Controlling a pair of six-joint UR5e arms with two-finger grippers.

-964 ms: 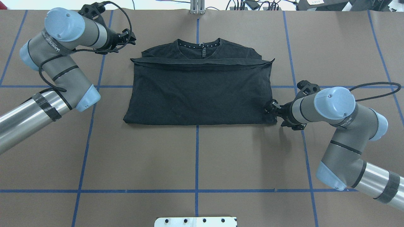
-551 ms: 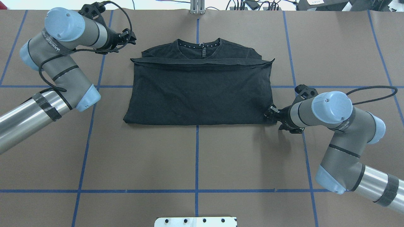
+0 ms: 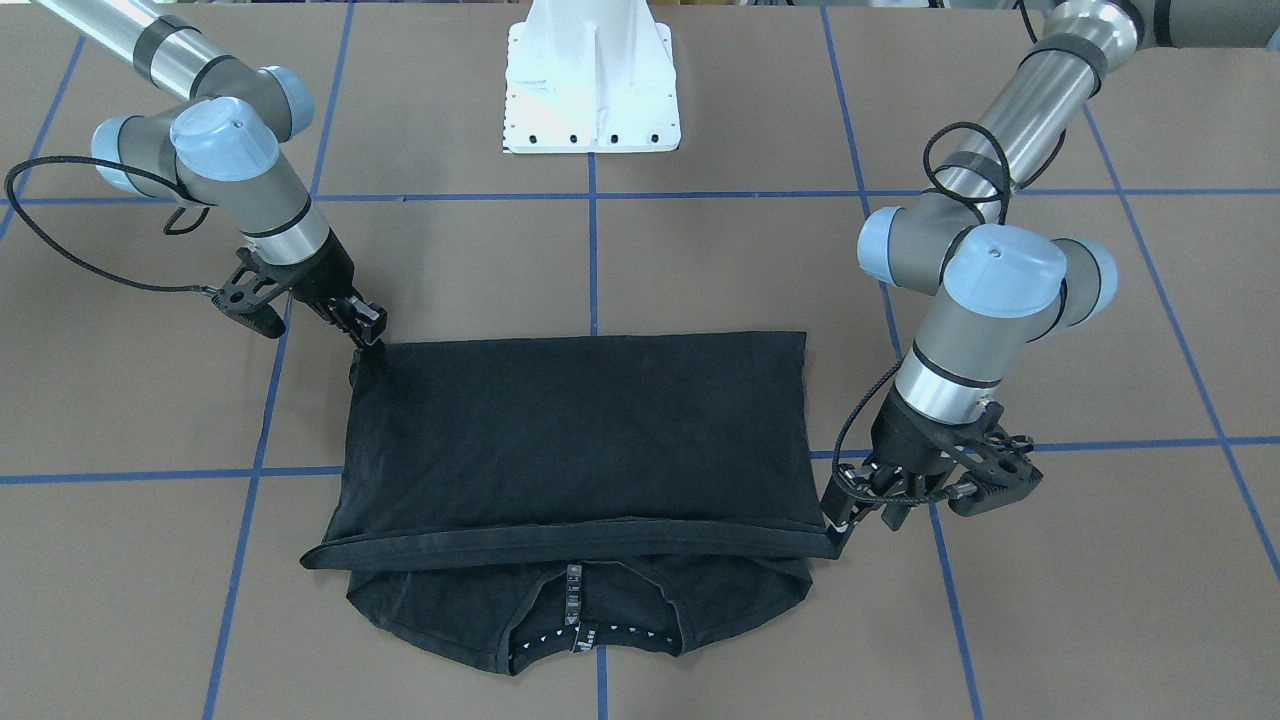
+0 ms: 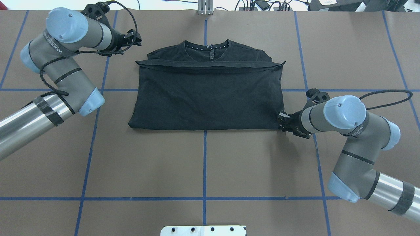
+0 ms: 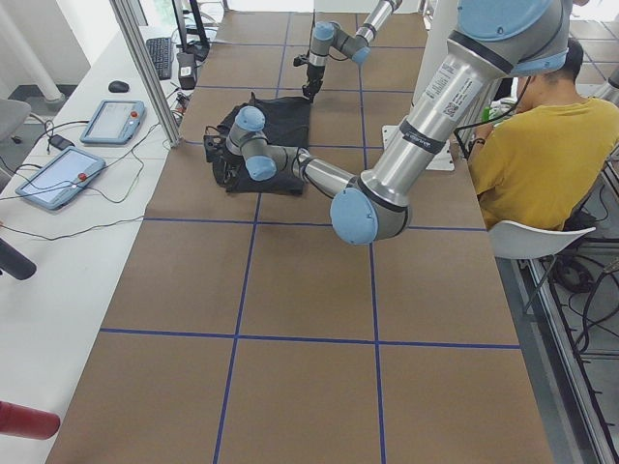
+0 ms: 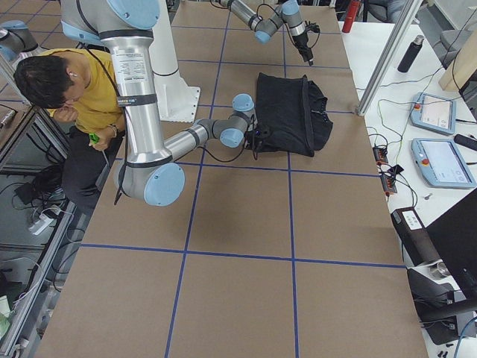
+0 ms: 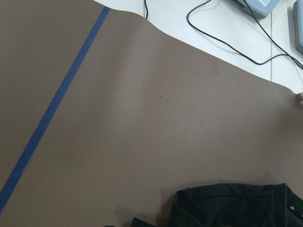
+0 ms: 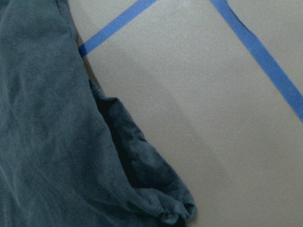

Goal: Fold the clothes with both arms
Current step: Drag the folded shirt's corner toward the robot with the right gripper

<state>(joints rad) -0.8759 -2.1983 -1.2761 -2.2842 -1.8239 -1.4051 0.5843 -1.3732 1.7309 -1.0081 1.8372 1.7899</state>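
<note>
The black T-shirt (image 4: 210, 95) lies folded on the brown table, collar at the far edge and plain side up. In the front-facing view the T-shirt (image 3: 580, 430) has its collar nearest the camera. My right gripper (image 4: 281, 120) sits low at the shirt's near right corner and is closing on it. The right wrist view shows that corner of the T-shirt (image 8: 156, 189) bunched up. From the front, the right gripper (image 3: 368, 330) touches the corner. My left gripper (image 4: 137, 36) hangs open beside the far left corner, apart from the cloth; the front view shows this left gripper (image 3: 843, 512) by the fold's end.
The white base plate (image 3: 590, 90) is bolted at the robot's side of the table. Blue tape lines cross the brown surface. A person in a yellow shirt (image 6: 74, 89) sits beside the base. Control tablets (image 6: 440, 160) and cables lie on the white bench past the far edge.
My right gripper has slid a little toward me and in onto the shirt's near right corner, closing on it. The left arm has not moved.
</note>
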